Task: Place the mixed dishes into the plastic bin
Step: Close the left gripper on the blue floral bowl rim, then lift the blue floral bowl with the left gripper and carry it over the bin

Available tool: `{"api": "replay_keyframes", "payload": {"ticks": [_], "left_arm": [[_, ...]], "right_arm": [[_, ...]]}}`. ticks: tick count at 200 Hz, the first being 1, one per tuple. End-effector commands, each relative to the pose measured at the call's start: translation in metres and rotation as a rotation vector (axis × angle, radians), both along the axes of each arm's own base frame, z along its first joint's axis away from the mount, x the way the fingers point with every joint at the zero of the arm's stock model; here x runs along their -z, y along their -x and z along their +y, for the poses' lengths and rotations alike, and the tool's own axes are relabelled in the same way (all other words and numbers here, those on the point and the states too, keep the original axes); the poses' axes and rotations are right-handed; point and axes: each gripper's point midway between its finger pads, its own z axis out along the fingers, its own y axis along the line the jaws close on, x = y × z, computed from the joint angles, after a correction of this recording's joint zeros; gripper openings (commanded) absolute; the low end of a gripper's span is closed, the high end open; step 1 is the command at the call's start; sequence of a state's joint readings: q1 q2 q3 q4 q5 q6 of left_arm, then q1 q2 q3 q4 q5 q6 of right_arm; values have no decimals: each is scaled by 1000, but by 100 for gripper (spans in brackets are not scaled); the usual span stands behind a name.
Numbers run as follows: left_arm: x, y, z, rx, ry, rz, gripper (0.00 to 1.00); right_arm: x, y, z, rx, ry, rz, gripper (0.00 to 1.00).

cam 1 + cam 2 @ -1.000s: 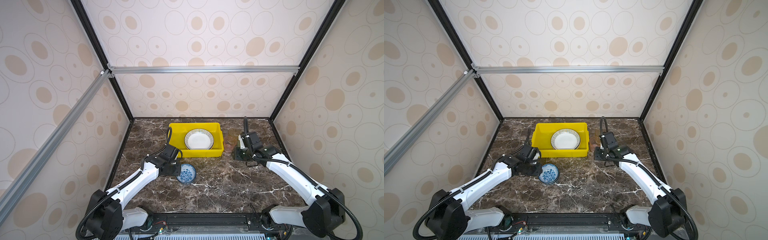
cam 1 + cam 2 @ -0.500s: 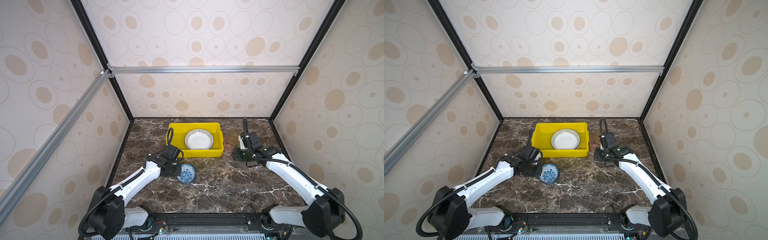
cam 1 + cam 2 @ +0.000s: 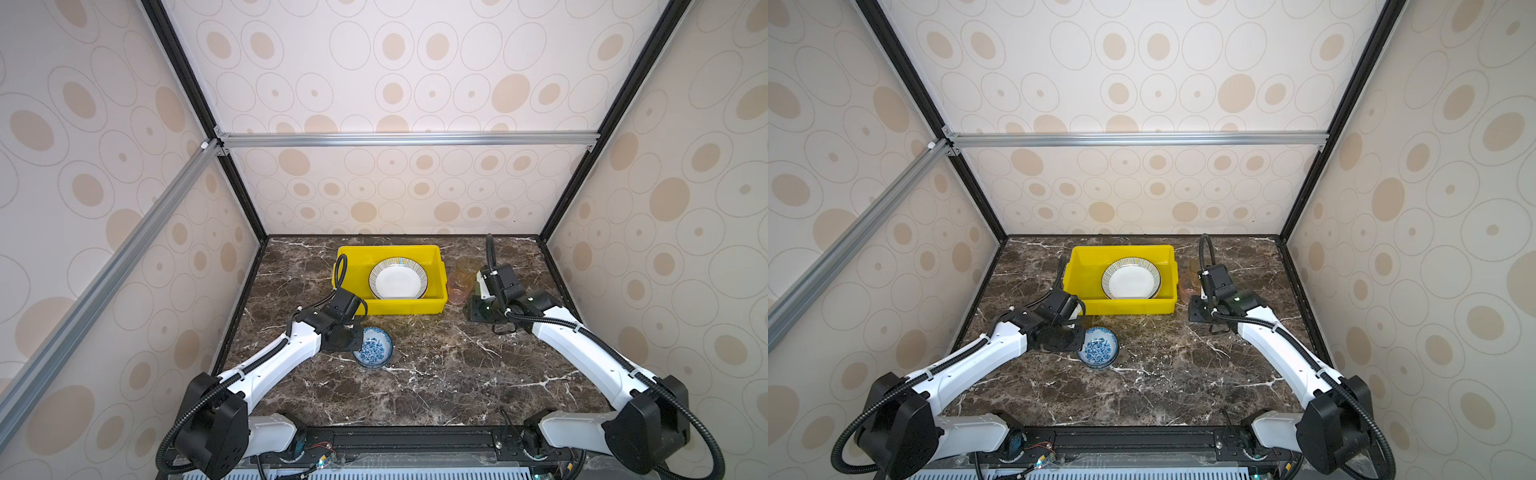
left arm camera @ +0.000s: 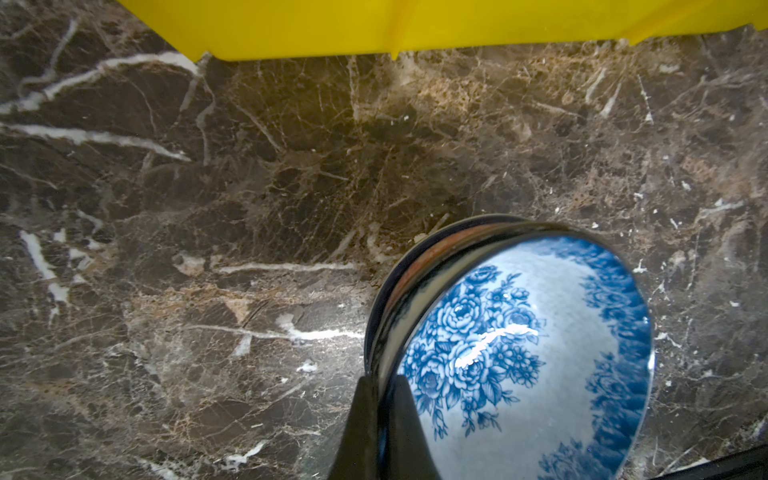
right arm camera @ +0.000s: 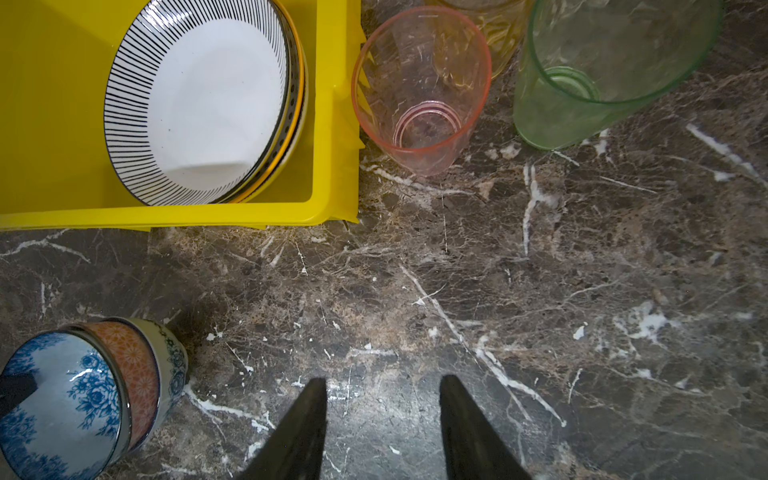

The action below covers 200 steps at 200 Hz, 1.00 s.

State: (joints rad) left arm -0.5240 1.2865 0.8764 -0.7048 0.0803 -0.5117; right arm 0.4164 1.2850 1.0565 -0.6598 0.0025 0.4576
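A blue-floral bowl [image 3: 372, 352] [image 3: 1099, 351] tops a nested stack of bowls on the marble, in front of the yellow plastic bin [image 3: 353, 266] [image 3: 1084, 270]. My left gripper [image 4: 380, 378] [image 3: 354, 340] is shut on this bowl's [image 4: 519, 353] rim, one finger inside and one outside. A striped-rim plate [image 3: 397, 282] [image 5: 199, 99] lies on other plates in the bin [image 5: 50, 104]. Pink [image 5: 419, 91], amber [image 5: 498, 37] and green [image 5: 602, 70] cups stand right of the bin. My right gripper [image 5: 382, 382] [image 3: 478, 309] hangs open over bare marble near the cups.
Orange and green patterned bowls [image 5: 145, 365] sit under the blue one. The bin's front wall [image 4: 374, 29] stands a short way beyond the bowl stack. Patterned enclosure walls close in the tabletop on three sides.
My left gripper's fingers have closed onto the blue-floral bowl's rim. The bowl stack and the right arm have stayed where they were.
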Motion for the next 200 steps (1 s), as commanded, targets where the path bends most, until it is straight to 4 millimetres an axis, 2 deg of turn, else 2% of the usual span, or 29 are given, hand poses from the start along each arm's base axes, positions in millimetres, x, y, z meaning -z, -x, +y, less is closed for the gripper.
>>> {"api": "replay_keyframes", "payload": {"ticks": [1, 102, 200], "left_arm": [[-11, 0, 3, 13, -27, -15, 0], [-38, -7, -10, 26, 60, -80, 0], [-75, -21, -25, 35, 145, -173, 0]], "right_arm": [[-5, 0, 3, -16, 6, -1, 47], [-7, 3, 0, -16, 16, -8, 47], [-11, 5, -4, -16, 24, -23, 47]]}}
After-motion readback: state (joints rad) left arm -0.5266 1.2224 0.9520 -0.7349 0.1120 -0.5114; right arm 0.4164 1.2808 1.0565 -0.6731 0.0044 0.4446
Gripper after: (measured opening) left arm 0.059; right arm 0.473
